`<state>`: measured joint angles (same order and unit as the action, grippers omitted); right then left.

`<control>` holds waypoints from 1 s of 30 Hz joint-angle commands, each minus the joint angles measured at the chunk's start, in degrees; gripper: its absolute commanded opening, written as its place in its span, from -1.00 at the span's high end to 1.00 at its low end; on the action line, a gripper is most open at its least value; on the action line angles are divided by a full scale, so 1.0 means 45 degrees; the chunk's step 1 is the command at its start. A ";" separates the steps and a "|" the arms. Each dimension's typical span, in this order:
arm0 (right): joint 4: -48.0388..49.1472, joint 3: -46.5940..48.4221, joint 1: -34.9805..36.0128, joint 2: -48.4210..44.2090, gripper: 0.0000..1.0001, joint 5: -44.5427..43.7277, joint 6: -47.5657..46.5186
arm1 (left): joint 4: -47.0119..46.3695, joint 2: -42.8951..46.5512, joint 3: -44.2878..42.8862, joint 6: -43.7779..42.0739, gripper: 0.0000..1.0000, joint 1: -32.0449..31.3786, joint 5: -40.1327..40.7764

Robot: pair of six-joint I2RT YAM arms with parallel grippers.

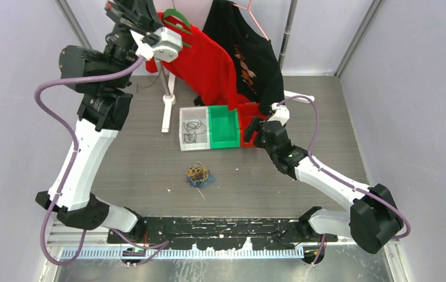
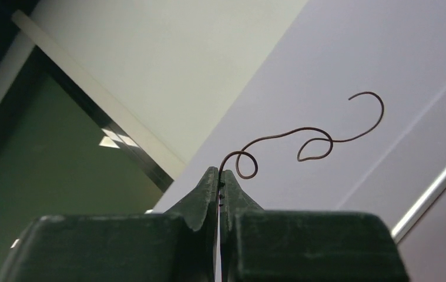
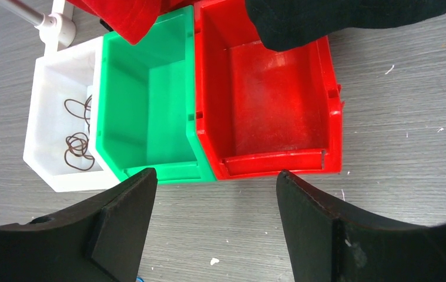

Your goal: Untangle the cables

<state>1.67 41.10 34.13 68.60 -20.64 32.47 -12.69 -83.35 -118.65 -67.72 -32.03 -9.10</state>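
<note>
While my left gripper [image 2: 219,173], raised high, has its jaws shut on one dark strand [image 2: 302,132] only at their very tips, I risk it slipping out before reaching the white bin [image 3: 53,82]. My right gripper [image 3: 215,176] hangs wide open and empty near it. The tangled cables [image 1: 197,174] lie on the table [image 1: 138,176].
</note>
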 commanded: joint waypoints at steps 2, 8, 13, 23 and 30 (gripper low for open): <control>0.0306 -0.0092 -0.0048 -0.0581 -0.58 -0.0074 0.0265 | 0.0574 0.0875 0.2193 0.0668 1.00 -0.0055 0.0063; 0.0244 -0.0241 -0.0051 -0.0820 -0.58 -0.0158 0.0246 | 0.0790 0.0806 0.3081 0.1304 1.00 -0.0058 0.0842; 0.0225 -0.0344 -0.0049 -0.0953 -0.58 -0.0212 0.0216 | 0.0960 0.0937 0.3883 0.1802 1.00 -0.0052 0.1225; 0.0195 -0.0494 -0.0071 -0.1150 -0.57 -0.0286 0.0226 | 0.1292 0.1295 0.5668 0.2959 1.00 -0.0041 0.2063; 0.0138 -0.0559 -0.0065 -0.1160 -0.57 -0.0210 0.0264 | 0.1161 0.1802 0.7650 0.3783 1.00 -0.0050 0.2319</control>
<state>1.04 38.61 34.00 65.12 -20.75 32.97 -5.21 -77.54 -85.56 -54.02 -32.14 -0.38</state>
